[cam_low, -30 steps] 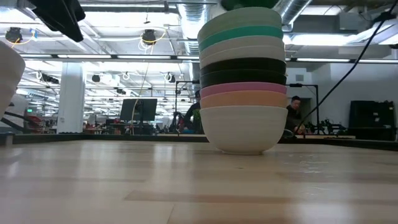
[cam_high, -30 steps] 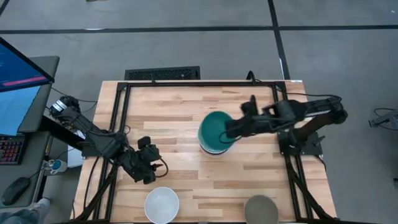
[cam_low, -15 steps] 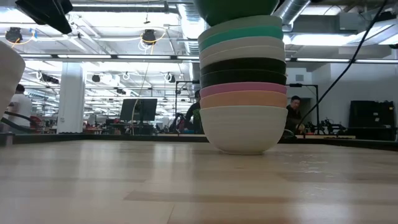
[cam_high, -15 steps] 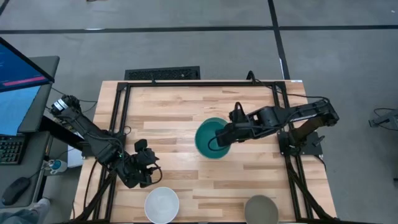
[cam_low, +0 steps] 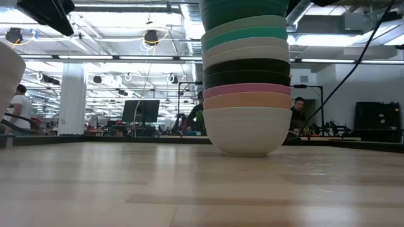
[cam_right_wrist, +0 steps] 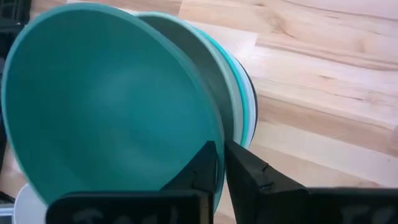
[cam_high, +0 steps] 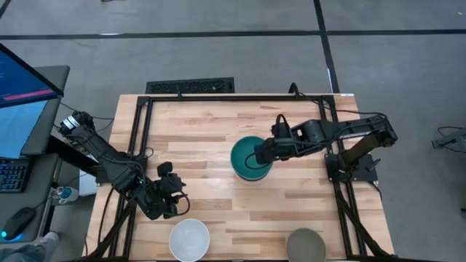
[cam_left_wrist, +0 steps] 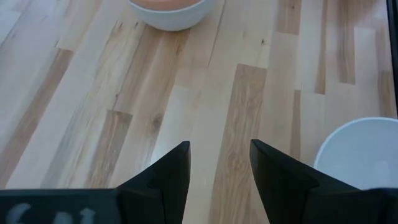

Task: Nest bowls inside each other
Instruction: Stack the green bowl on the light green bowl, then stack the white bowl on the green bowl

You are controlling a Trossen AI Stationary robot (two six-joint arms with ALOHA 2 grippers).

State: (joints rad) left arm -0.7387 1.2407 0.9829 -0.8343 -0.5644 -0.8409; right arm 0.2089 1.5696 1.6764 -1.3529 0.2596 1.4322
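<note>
Pinching the teal bowl [cam_high: 250, 156] by its rim in the right gripper [cam_high: 261, 155], now lowering onto the stack [cam_low: 246, 94] mid-table, bare wood all round; left gripper [cam_left_wrist: 219, 163] spread.

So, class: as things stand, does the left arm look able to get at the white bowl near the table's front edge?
Probably yes. The left gripper hangs open just beside the white bowl, with only bare table between them. The right gripper is busy at the stack.

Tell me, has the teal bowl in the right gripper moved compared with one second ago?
Yes. The teal bowl has come down onto the stack, held by the right gripper.
</note>
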